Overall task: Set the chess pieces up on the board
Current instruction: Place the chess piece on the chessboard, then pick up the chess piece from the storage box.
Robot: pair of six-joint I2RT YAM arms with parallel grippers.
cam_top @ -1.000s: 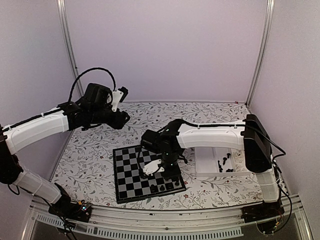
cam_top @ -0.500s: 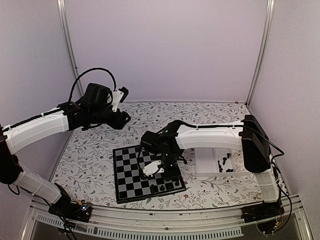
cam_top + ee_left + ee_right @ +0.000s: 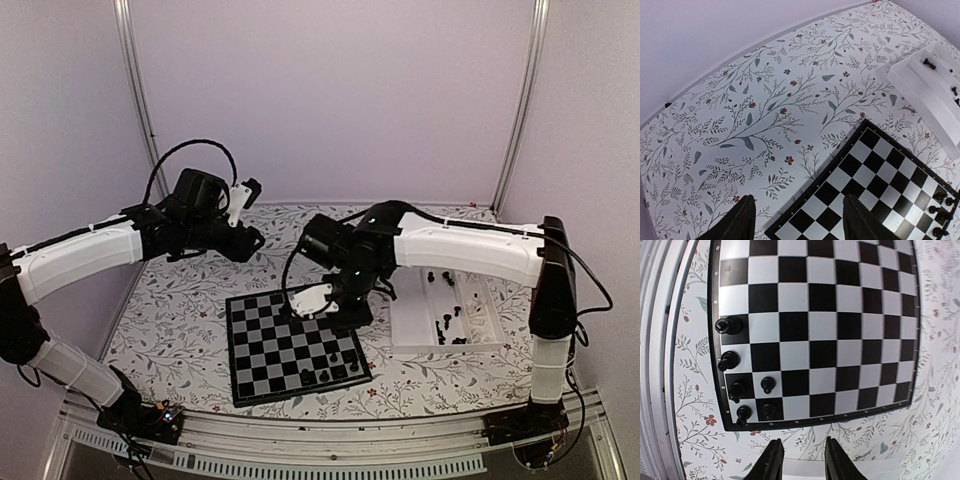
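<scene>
Top view: right gripper [image 3: 330, 305] hovers over the board's [image 3: 270, 350] far right corner; black pieces [image 3: 335, 367] stand nearer, at its near right corner.

Left wrist: left gripper [image 3: 802, 222] fingers apart, empty; board [image 3: 875, 175] ahead-right.

Right wrist: right gripper [image 3: 802, 462] jaws slightly apart, empty; six pieces [image 3: 736, 389] ahead-left, in the board's [image 3: 830, 340] corner.

One board [image 3: 800, 340]; six black chess pieces [image 3: 729, 360] on it; one white tray [image 3: 415, 328].
</scene>
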